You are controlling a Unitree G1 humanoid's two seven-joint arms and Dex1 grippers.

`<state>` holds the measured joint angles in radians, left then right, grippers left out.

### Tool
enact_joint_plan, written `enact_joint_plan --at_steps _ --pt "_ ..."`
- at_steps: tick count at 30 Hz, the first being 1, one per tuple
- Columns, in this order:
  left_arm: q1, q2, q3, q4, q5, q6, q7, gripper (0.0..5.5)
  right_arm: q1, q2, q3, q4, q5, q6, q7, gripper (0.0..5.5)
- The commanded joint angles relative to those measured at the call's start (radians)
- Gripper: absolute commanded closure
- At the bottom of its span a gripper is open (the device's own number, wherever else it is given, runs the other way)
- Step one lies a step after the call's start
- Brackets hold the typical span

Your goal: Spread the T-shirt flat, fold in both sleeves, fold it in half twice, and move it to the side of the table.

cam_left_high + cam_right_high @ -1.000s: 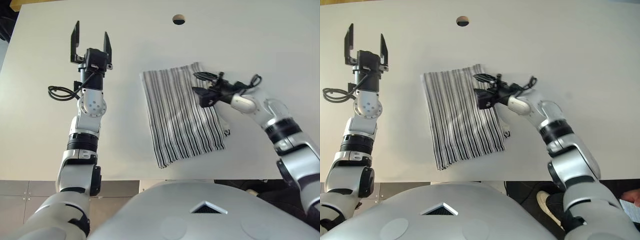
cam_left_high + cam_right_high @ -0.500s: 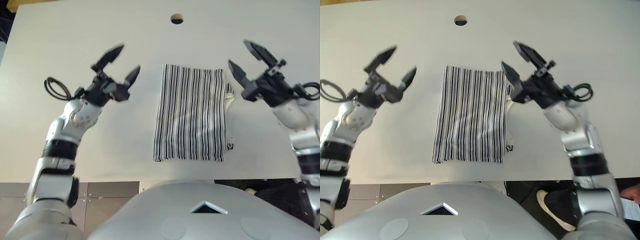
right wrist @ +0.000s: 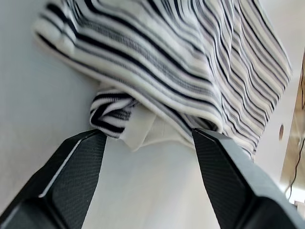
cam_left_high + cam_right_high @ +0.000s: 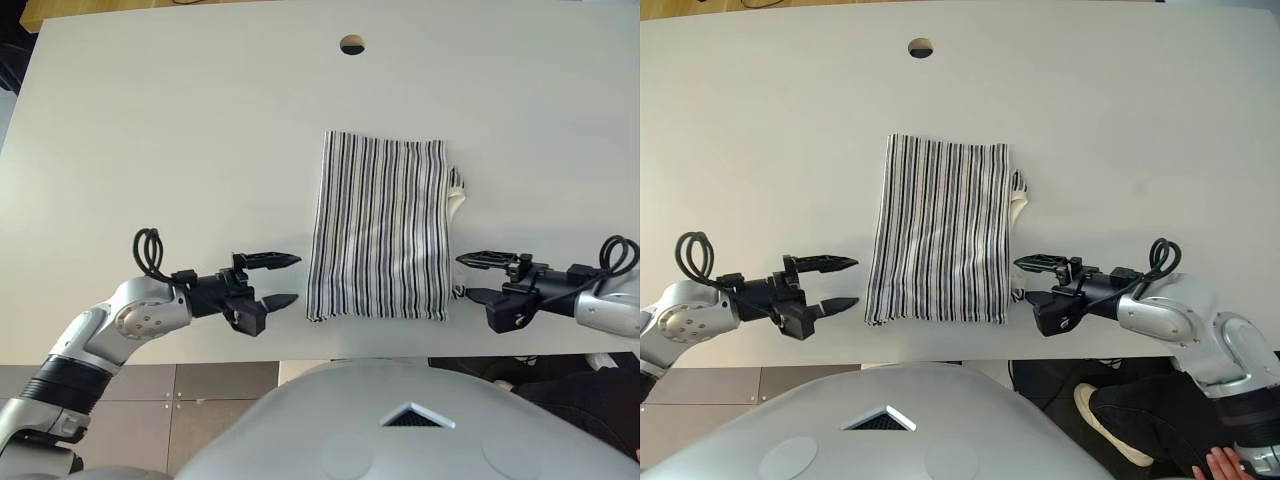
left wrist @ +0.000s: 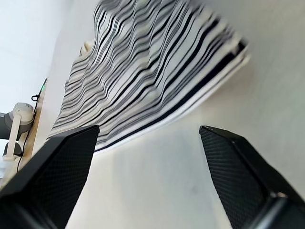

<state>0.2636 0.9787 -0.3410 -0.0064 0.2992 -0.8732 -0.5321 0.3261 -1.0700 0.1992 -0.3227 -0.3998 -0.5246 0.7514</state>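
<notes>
T-shirt (image 4: 380,225), striped black and white, lies folded into a neat rectangle near the middle of the white bench (image 4: 150,130), its stripes running from 12 o'clock to 6 o'clock. The long sides are fairly straight. A bit of plain white fabric (image 4: 457,200) sticks out along the 3 o'clock edge, and a small striped tab peeks out at the 5 o'clock corner. At 12 o'clock from the shirt, well apart from it, a round cable hole (image 4: 351,44) sits near the far edge of the bench.

My left end effector (image 4: 292,279) hovers low at about 8 o'clock from the shirt, just beside its near left corner and not touching it. It is released, with both fingers (image 5: 52,176) spread apart and aimed toward 3 o'clock at the cloth's layered edge. A black cable loop (image 4: 148,250) curls up from that wrist.

My right end effector (image 4: 465,277) mirrors it at about 4 o'clock, just beside the near right corner. It is also released and grasps nothing, its fingers (image 3: 71,176) pointing toward 9 o'clock. From that wrist I see the corner close up: stacked striped layers, the small striped tab folded under them, and white fabric beneath, all resting on the bench ahead of the spread fingers.
</notes>
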Motion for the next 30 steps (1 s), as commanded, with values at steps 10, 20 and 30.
enact_joint_plan --at_steps 10,20,30 --pt "-0.086 -0.088 -0.129 0.097 0.093 -0.029 -0.072 1.57 -0.085 0.043 0.094 -0.019 0.007 0.029 0.094 2.19" --pt "-0.131 -0.132 -0.180 0.165 0.102 -0.070 -0.069 3.25 -0.150 0.075 0.141 0.050 -0.003 -0.032 0.092 3.08" --pt "-0.137 -0.129 -0.184 0.200 0.097 -0.081 -0.066 4.72 -0.141 0.067 0.104 0.076 0.036 -0.059 0.064 4.88"
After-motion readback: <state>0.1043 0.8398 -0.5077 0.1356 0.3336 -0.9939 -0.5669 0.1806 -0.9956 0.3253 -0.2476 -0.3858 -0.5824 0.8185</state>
